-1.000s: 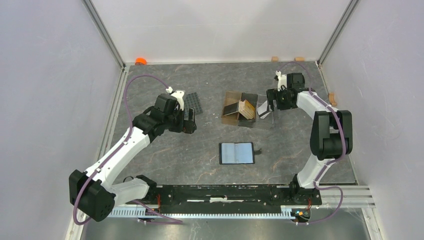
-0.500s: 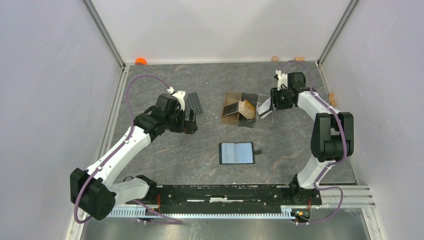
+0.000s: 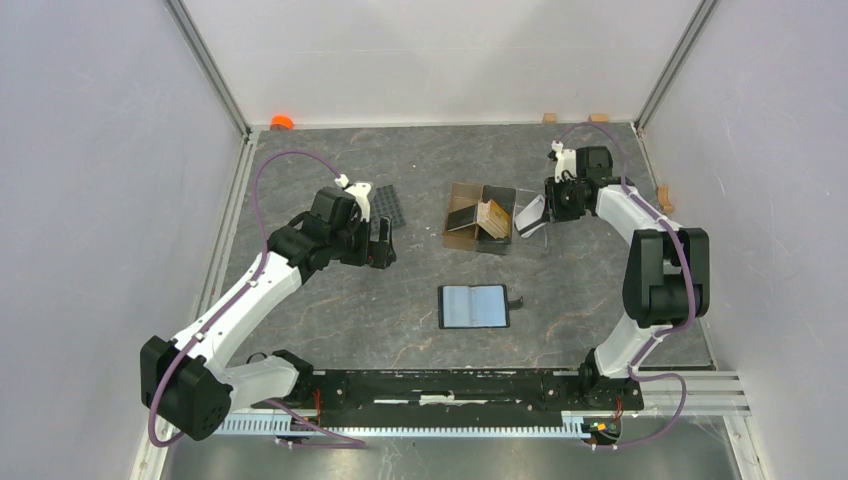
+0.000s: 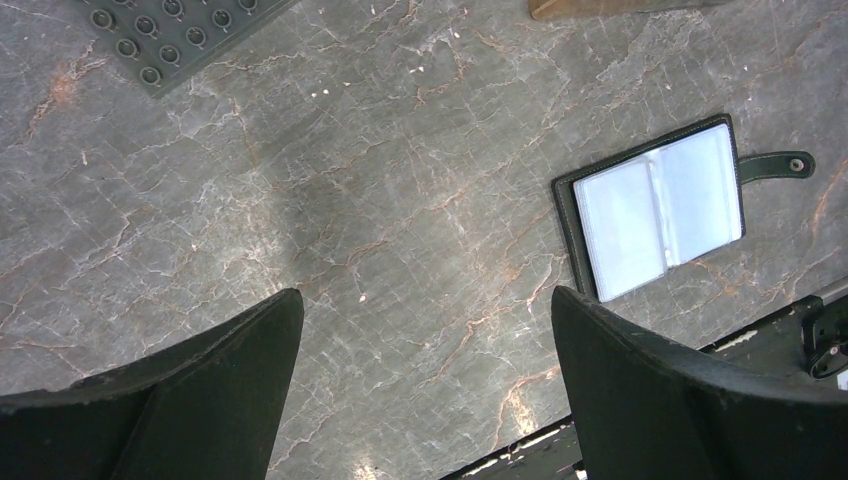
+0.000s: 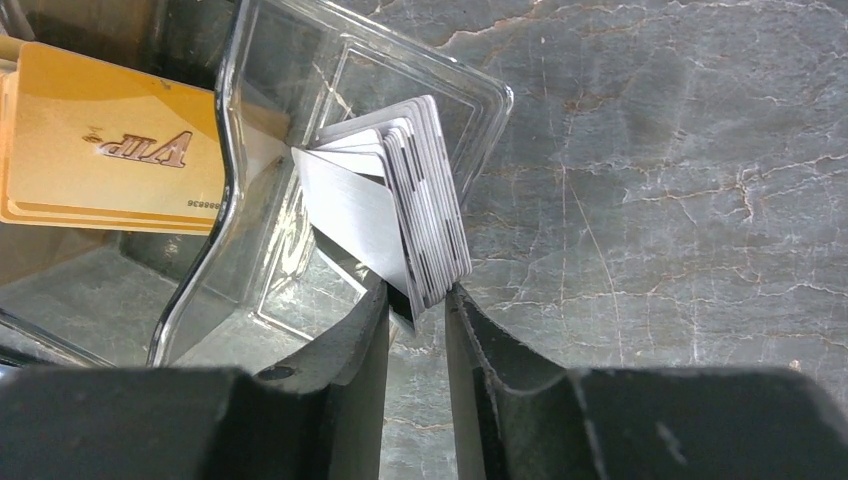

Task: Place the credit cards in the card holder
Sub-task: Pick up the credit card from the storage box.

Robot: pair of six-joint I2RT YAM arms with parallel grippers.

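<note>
The right wrist view alone shows the grip. The right gripper [image 5: 415, 297] has its jaws drawn narrow on the lower corner of a fanned stack of whitish plastic cards [image 5: 425, 200] with dark stripes. One finger presses the silvery front card and the other the back of the stack. The stack stands on edge just ahead of the jaws, inside a clear plastic tray [image 5: 478, 88]. Past the tray wall, left of the jaws, tan-orange plastic cards [image 5: 110, 150] printed "VIP" lean in a brown translucent box [image 3: 465, 195]. In the top view this pinch is only a pale sliver at the fingers. How many cards are caught cannot be counted.

The left wrist view shows the left gripper [image 4: 425, 300] with jaws spread wide, only grey marbled table [image 4: 400, 170] between them. The black folding card holder [image 4: 655, 205] lies open, pale inside up, ahead and to the right of those jaws, its strap tab pointing right. A dark grey studded mat [image 4: 180, 30] is cut off at that frame's top left.
</note>
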